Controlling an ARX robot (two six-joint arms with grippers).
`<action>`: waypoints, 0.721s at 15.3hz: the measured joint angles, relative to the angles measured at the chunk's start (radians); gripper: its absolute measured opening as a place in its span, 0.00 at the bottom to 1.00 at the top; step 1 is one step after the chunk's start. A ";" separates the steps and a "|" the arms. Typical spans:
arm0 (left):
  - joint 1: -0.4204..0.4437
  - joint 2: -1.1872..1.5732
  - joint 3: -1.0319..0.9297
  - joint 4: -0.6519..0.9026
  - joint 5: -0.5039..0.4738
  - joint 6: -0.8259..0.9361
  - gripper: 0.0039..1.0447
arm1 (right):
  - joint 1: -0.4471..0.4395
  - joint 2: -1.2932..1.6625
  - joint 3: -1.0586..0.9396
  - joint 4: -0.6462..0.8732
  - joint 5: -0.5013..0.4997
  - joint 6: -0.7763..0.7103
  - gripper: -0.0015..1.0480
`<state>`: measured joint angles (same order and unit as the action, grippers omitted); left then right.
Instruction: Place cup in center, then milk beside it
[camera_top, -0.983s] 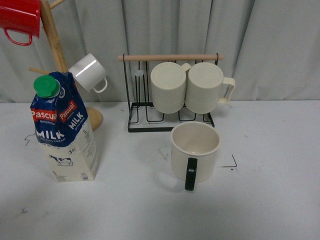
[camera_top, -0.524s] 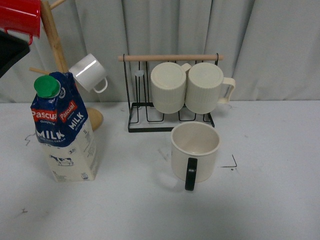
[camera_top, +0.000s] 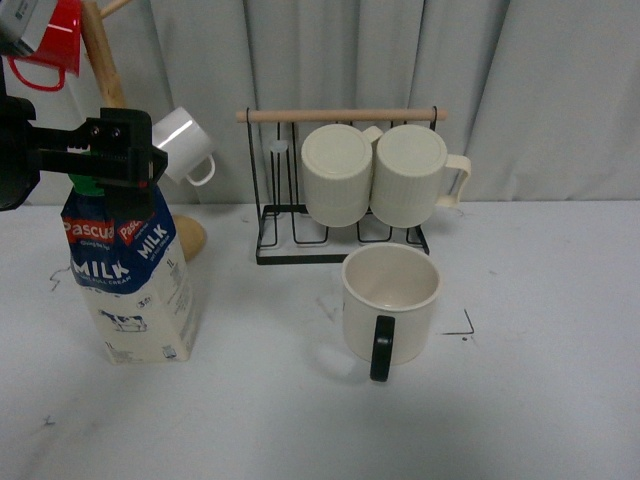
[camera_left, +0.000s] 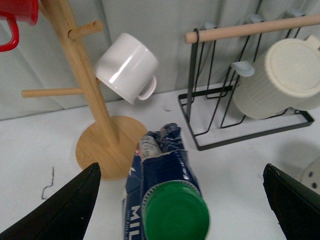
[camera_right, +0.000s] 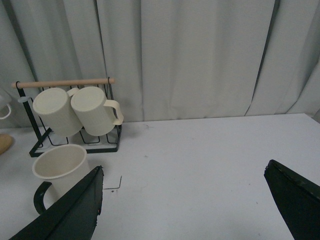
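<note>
The cup (camera_top: 390, 300), cream with a black handle, stands upright at the table's middle, in front of the wire rack; it also shows in the right wrist view (camera_right: 59, 170). The milk (camera_top: 128, 270), a blue and cream carton with a green cap, stands at the left. My left gripper (camera_top: 110, 150) is open just above the carton's top, which hides the cap in the front view. In the left wrist view the green cap (camera_left: 175, 212) sits between the spread fingers (camera_left: 65, 210). My right gripper (camera_right: 182, 210) is open over bare table, right of the cup, and is out of the front view.
A black wire rack (camera_top: 340, 200) holding two ribbed cream mugs (camera_top: 375, 175) stands behind the cup. A wooden mug tree (camera_top: 115, 90) behind the milk carries a small white mug (camera_top: 180, 145) and a red mug (camera_top: 60, 45). Grey curtain backs the table.
My left gripper has come in from the upper left and now hangs over the milk carton's top, covering the cap. The cup and the milk have not moved.
</note>
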<state>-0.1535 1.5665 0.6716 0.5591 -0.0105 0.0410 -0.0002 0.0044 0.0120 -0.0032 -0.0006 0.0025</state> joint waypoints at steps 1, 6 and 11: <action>0.003 0.021 0.009 0.001 -0.011 0.013 0.94 | 0.000 0.000 0.000 0.000 0.000 0.000 0.94; 0.016 0.137 0.024 0.030 -0.058 0.020 0.94 | 0.000 0.000 0.000 0.000 0.000 0.000 0.94; -0.016 0.227 0.040 0.047 -0.088 -0.002 0.86 | 0.000 0.000 0.000 0.000 0.000 0.000 0.94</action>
<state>-0.1696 1.7939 0.7120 0.6060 -0.0986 0.0387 -0.0002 0.0044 0.0120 -0.0032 -0.0002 0.0025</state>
